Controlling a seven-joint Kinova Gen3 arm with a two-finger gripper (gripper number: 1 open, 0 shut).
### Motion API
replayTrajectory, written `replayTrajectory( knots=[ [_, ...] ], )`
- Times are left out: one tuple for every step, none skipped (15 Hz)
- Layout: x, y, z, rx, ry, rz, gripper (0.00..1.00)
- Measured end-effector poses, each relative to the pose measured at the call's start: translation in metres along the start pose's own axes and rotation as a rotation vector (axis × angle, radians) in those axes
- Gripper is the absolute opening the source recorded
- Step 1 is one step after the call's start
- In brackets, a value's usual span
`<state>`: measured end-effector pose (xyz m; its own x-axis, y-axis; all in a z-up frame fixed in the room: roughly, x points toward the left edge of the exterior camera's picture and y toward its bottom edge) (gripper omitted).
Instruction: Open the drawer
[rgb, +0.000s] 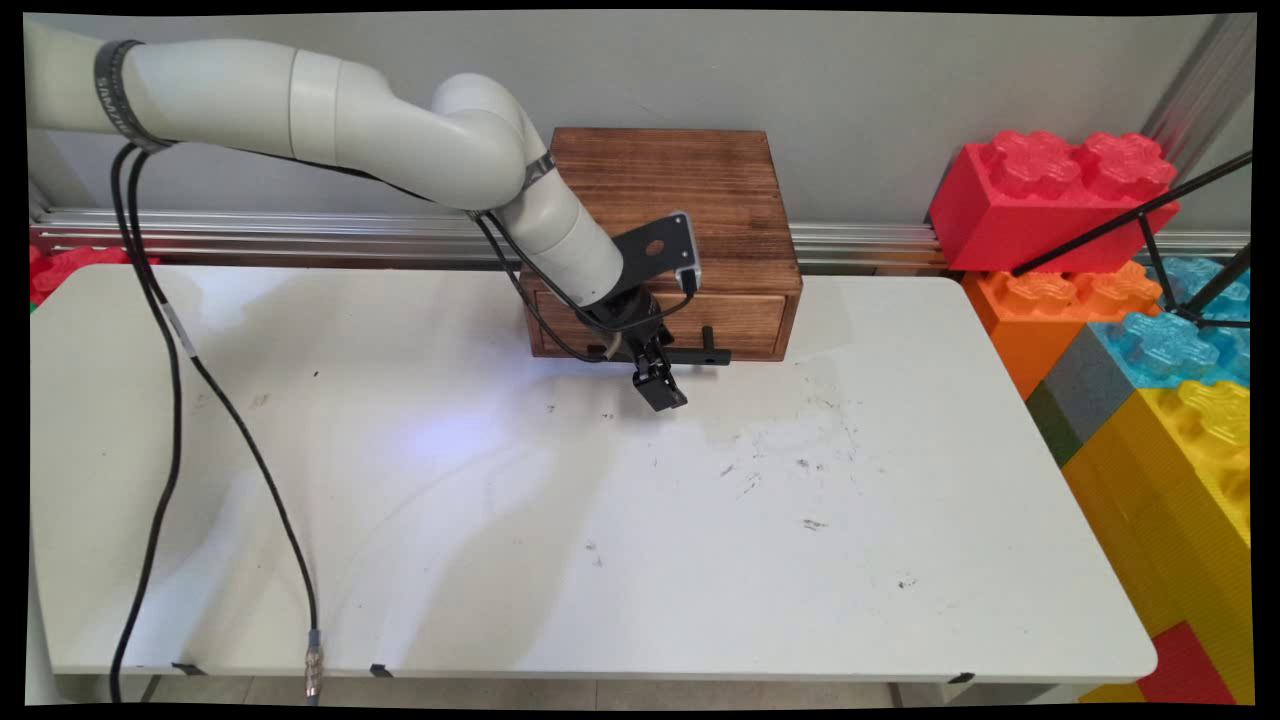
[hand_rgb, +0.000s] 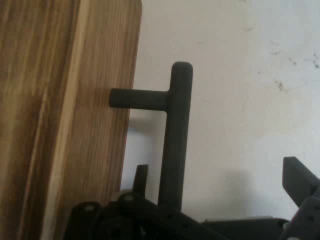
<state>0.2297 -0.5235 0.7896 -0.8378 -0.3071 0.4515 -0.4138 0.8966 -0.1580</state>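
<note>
We see the claw (rgb: 660, 385) low over the worktop (rgb: 600, 520), right in front of a wooden box (rgb: 680, 190) that stands at the middle of the worktop's far edge. The claw is spread. In the hand view one finger (hand_rgb: 141, 176) rises just beside the drawer front and the other (hand_rgb: 300, 182) stands well off to the side. The black handle (hand_rgb: 176, 135) lies between them, nearer the first. We cannot tell whether either finger touches it; nothing is pinched.

The box's single drawer (rgb: 745, 320) looks pushed home to us, with its front level with the frame around it. So, as things lie, the handle (rgb: 700, 356) is framed by the claw but not gripped, and the drawer is not drawn out.

The box is dark-stained timber with strong grain, and the drawer front is paler. The handle is a round matt bar carried clear of the wood on short round posts. The worktop is smooth, white and scuffed with small dark marks. Black cables (rgb: 170, 400) hang from the arm over the left edge. Big glossy plastic bricks (rgb: 1050, 195) are stacked beyond the right edge.
</note>
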Motion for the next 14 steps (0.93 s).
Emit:
replayTrajectory(
  knots=[
    [-0.001, 0.000, 0.002, 0.000, -0.004, 0.006, 1.00],
    [-0.001, 0.000, 0.004, -0.002, -0.007, 0.009, 1.00],
    [-0.002, 0.001, 0.006, -0.004, -0.011, 0.015, 1.00],
    [-0.003, 0.001, 0.009, -0.006, -0.014, 0.021, 1.00],
    [-0.004, 0.002, 0.011, -0.008, -0.016, 0.028, 1.00],
    [-0.004, 0.002, 0.013, -0.008, -0.017, 0.033, 1.00],
    [-0.005, 0.002, 0.014, -0.009, -0.017, 0.037, 1.00],
    [-0.005, 0.002, 0.016, -0.010, -0.017, 0.042, 1.00],
    [-0.005, 0.002, 0.017, -0.010, -0.018, 0.046, 1.00],
    [-0.005, 0.002, 0.018, -0.011, -0.018, 0.051, 1.00],
    [-0.005, 0.002, 0.019, -0.012, -0.018, 0.056, 1.00],
    [-0.005, 0.002, 0.020, -0.012, -0.017, 0.061, 1.00],
    [-0.005, 0.003, 0.020, -0.013, -0.016, 0.065, 1.00],
    [-0.005, 0.004, 0.021, -0.014, -0.015, 0.068, 1.00]
  ],
)
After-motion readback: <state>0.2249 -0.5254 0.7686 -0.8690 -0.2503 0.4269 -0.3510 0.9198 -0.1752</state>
